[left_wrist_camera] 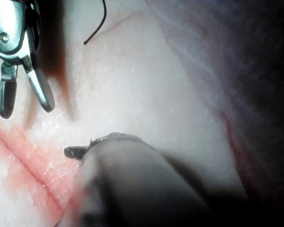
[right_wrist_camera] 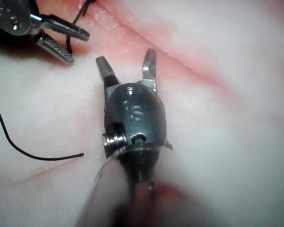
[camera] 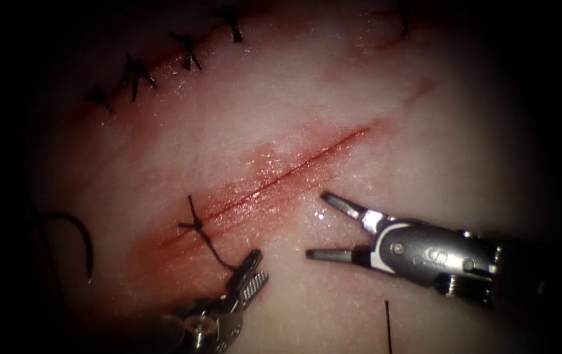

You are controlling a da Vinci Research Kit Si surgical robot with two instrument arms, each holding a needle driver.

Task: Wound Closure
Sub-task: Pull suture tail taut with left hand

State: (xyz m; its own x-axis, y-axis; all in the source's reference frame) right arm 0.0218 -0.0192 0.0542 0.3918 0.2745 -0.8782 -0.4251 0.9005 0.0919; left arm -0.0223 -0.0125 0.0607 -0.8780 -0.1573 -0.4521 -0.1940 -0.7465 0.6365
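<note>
The open cut (camera: pixel 294 172) runs diagonally across the tissue (camera: pixel 333 85), with red fluid along it. One knotted stitch (camera: pixel 196 225) sits at its lower end. The stitch's thread tail (camera: pixel 214 252) leads to my left tool (camera: pixel 261 264), whose jaws stand slightly apart around the tail's end. On the right side of the cut, my right tool (camera: pixel 316 225) has its jaws spread wide and holds nothing. The curved needle (camera: pixel 84 239) lies on the tissue far to the left, with neither tool on it. The right wrist view has the right tool (right_wrist_camera: pixel 127 56) and the left tool (right_wrist_camera: pixel 78 46) with thread between its jaws.
An older cut (camera: pixel 163 56) at the back is closed with several dark stitches. A loose cut end of thread (camera: pixel 388 324) lies near the front, below the right tool; it is also seen as a thread end (right_wrist_camera: pixel 28 153). The left wrist view has the right tool (left_wrist_camera: pixel 27 109).
</note>
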